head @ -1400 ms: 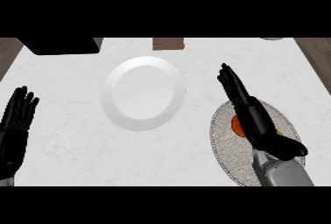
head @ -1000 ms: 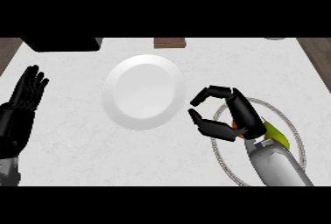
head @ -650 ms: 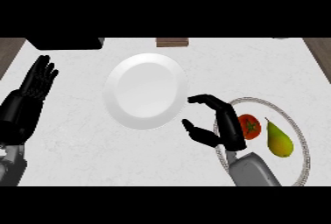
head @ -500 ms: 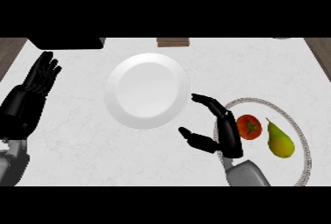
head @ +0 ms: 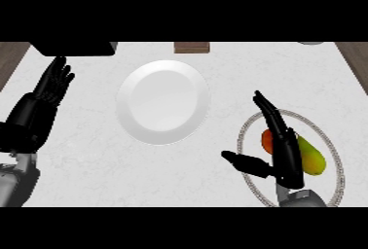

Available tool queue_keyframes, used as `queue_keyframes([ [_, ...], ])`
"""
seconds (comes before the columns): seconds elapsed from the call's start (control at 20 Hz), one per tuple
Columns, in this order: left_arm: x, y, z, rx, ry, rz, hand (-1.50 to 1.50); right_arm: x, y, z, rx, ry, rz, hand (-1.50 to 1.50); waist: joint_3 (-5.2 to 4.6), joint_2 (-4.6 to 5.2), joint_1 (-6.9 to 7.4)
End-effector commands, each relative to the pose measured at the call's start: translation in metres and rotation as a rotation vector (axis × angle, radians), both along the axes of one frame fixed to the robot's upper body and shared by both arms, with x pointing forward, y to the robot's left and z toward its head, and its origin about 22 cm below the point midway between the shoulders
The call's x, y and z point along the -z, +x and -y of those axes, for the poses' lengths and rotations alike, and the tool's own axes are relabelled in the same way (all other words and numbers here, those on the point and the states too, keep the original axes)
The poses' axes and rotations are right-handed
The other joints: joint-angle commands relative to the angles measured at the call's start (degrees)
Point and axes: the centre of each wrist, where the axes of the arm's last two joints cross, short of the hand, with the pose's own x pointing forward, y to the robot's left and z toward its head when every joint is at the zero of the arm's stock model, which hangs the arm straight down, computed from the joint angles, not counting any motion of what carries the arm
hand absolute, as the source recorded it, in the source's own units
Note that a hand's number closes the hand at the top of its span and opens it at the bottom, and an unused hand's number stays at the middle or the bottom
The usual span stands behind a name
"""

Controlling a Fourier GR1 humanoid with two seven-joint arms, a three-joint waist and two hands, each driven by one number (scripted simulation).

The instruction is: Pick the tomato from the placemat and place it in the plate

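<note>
1. Right hand (head: 282, 151) stands edge-on over the placemat (head: 253, 127), fingers straight and pointing away up the worktop (head: 86, 160), thumb splayed out to the left. Released; it grasps nothing.
2. Tomato (head: 266, 141) lies on the placemat, touching or just beside the hand's fingers on their left side, partly hidden by them. It is not lifted and not yet on the plate (head: 164, 108).
3. Pear (head: 311, 156), yellow-green, lies on the same mat just right of the fingers. The hand sits between the two fruits.
4. Left hand (head: 52, 85) rests open at the view's left edge, fingers up, well apart from everything.
5. Risk: the tomato is round and smooth, so it will likely roll if straight fingers nudge it before the thumb closes in; it could leave the mat leftward.
6. Risk: with the pear so near, a wide closing sweep might catch or shove it instead.
7. Risk: the plate is shallow, glossy white, oval in this view. A tomato let go off-centre may roll toward its low rim.
8. Textures: mat is round, speckled pale grey with a darker beaded border; worktop is white, faintly mottled stone; hands matte black, forearms grey.
</note>
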Motion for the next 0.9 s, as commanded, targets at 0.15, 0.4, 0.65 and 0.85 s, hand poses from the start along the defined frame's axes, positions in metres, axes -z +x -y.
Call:
queue_keyframes([
  [0.15,0.009,-0.001,-0.001,-0.011,0.018,-0.016,0.0,-0.03,-0.004,0.046,0.188,-0.352,-0.305,-1.5,-0.34,-0.32,-0.77],
  [0.4,0.001,0.001,-0.004,0.006,0.021,-0.011,0.0,-0.059,-0.006,0.044,0.222,-0.563,-0.561,-1.5,-0.3,-0.1,0.27],
  [0.65,0.003,0.004,0.004,0.008,0.002,-0.003,0.0,-0.089,-0.011,0.015,0.186,-0.649,-0.767,-1.5,-0.08,0.18,0.73],
  [0.85,-0.015,0.013,0.006,0.013,0.005,-0.004,0.0,-0.095,-0.003,0.001,0.221,-0.653,-0.828,-1.5,0.09,0.27,0.92],
])
